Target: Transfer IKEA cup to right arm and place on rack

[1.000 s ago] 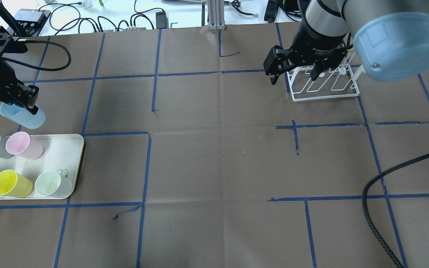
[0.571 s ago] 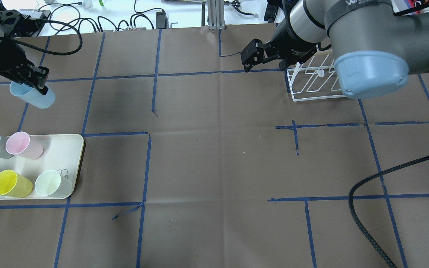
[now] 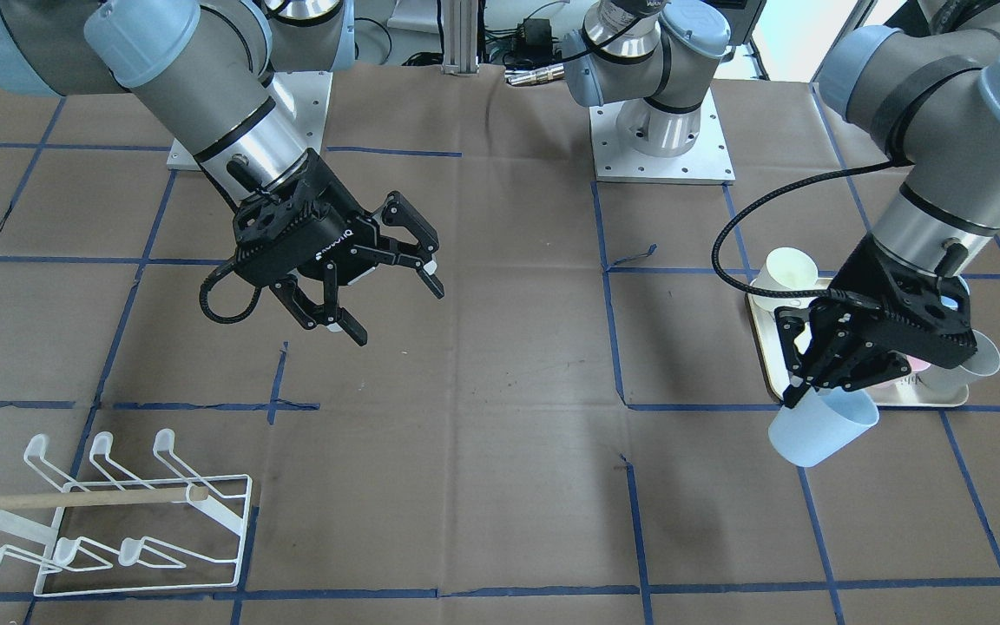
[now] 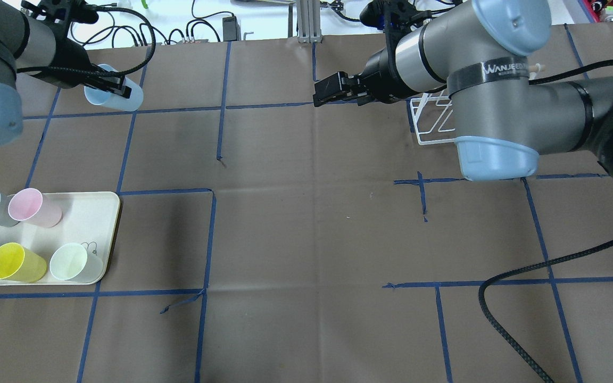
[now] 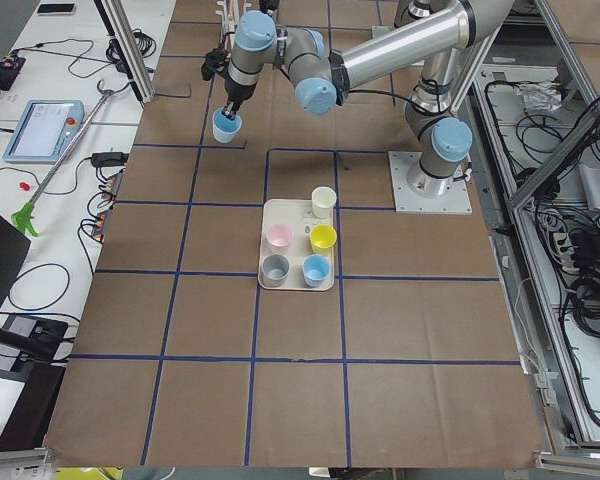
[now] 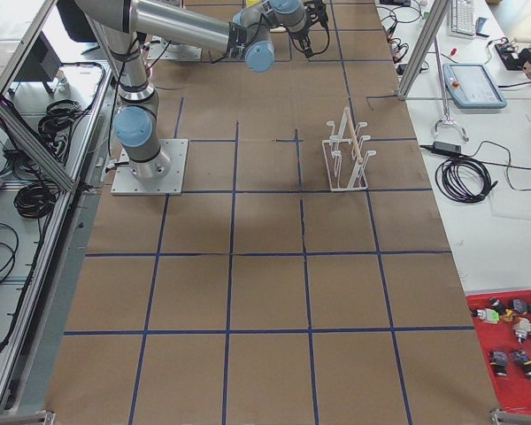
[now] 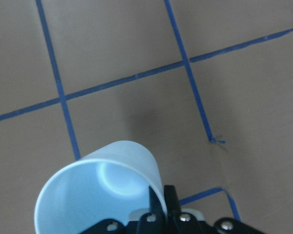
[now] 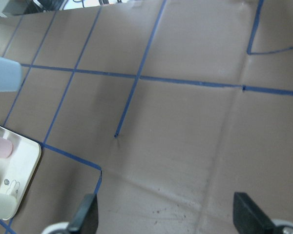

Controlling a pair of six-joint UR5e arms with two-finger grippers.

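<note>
My left gripper [image 4: 113, 86] is shut on the rim of a pale blue cup [image 4: 122, 96] and holds it tilted above the table's far left. It also shows in the front view [image 3: 821, 430] and the left wrist view [image 7: 100, 187]. The right arm [image 4: 498, 69], with its lettered band, reaches left. Its right gripper [image 3: 398, 314] is open and empty above the table's middle, well apart from the cup. The white wire rack [image 3: 109, 521] with its wooden handle stands at the far right, partly hidden by the right arm in the overhead view [image 4: 434, 141].
A cream tray [image 4: 99, 213] at the near left holds grey, pink, blue, yellow and pale green cups. Cables lie along the far edge. The right arm's black cable [image 4: 524, 266] hangs over the near right of the table.
My left gripper has carried the blue cup away from the tray, farther and to the right. My right gripper has swung left from over the rack toward the table's middle, still open.
</note>
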